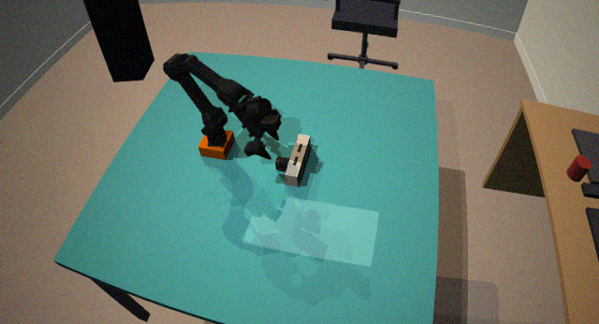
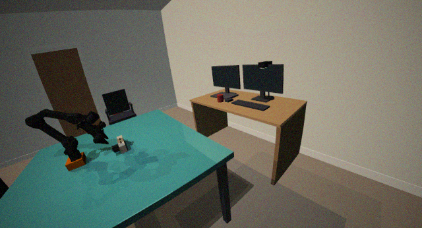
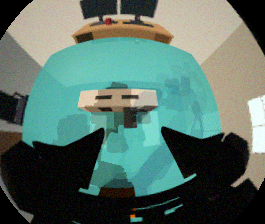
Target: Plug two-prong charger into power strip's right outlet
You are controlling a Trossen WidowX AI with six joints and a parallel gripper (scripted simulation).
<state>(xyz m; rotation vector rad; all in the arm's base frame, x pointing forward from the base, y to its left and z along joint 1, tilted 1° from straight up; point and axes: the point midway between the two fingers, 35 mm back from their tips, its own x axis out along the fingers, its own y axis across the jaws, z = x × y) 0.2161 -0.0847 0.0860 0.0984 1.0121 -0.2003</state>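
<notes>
The power strip [image 1: 292, 175] [image 2: 122, 148] [image 3: 89, 101] is a pale beige block on the teal table, with two dark slots on its top. The charger [image 1: 282, 163] [image 2: 115, 149] [image 3: 131, 119] is a small dark block against the strip's side that faces the arm; in the wrist view it is at the right half, with a dark opening at the left half. Its prongs are hidden, so how deep they sit cannot be seen. My gripper [image 1: 274, 149] [image 2: 105, 141] [image 3: 133, 129] is open and empty, above the table on the arm's side of the charger, clear of both things.
The arm's orange base [image 1: 214, 151] [image 2: 76, 163] stands on the teal table [image 1: 374, 127] [image 2: 191, 169]. A pale light patch [image 1: 351, 230] lies on the table. A wooden desk [image 2: 264, 113] with monitors, a chair [image 1: 365, 22] and a black cabinet [image 1: 122, 38] stand beyond the table.
</notes>
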